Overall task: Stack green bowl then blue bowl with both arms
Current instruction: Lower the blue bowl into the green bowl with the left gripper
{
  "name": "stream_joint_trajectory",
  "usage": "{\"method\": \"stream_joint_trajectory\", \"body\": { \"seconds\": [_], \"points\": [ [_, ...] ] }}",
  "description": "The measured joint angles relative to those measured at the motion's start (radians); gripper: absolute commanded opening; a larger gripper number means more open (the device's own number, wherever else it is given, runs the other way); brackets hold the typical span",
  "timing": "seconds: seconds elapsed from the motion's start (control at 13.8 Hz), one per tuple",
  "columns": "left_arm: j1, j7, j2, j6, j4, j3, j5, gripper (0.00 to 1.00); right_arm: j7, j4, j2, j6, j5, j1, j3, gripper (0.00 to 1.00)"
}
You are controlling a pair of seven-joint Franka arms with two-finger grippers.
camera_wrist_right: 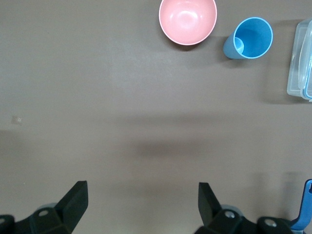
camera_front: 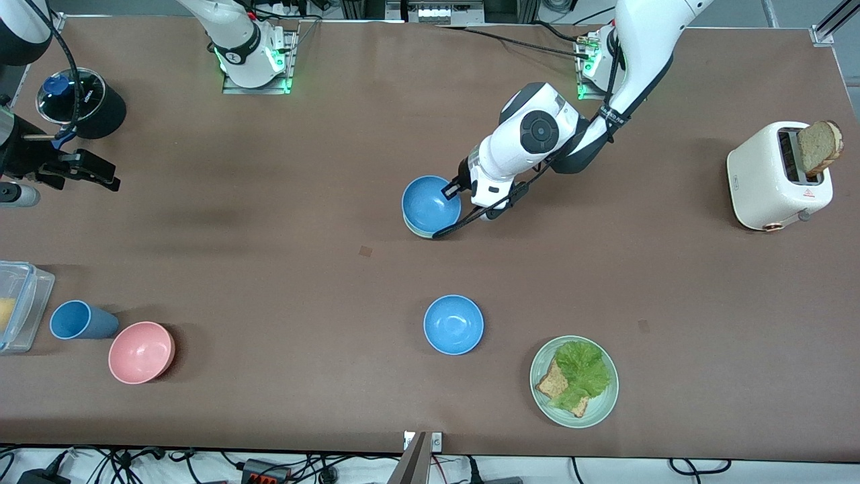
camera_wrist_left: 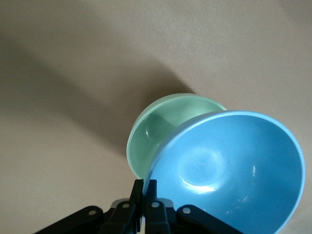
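Even overhead light reaches my front camera; the table carries soft, diffuse shadows. In my left wrist view, the blue bowl shows small glints and casts a broad shadow. Nearby gripper parts blur.

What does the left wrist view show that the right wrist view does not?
Only the left wrist view shows the left gripper shut on the rim of a small round sky-blue matte bowl, tilted over a small round pale mint-green bowl on the table.

Only the right wrist view shows the right gripper open over bare table, with a small round pink bowl, a tall blue cup and a clear plastic container farther off.

Both show the brown tabletop.
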Motion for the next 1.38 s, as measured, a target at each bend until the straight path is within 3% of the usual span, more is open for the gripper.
{"method": "stream_joint_trajectory", "body": {
  "seconds": [0.87, 1.01, 1.38],
  "points": [
    [-0.030, -0.001, 0.036, 0.030, -0.004, 0.034, 0.067, 0.01, 0.000, 0.000, 0.000, 0.001, 0.000, 0.000, 0.000, 1.00],
    [-0.044, -0.001, 0.036, 0.032, -0.004, 0.049, 0.069, 0.18, 0.000, 0.000, 0.000, 0.001, 0.000, 0.000, 0.000, 1.00],
    [-0.061, -0.011, 0.036, 0.038, 0.003, 0.071, 0.069, 0.24, 0.000, 0.000, 0.000, 0.001, 0.000, 0.000, -0.001, 1.00]
  ]
}}
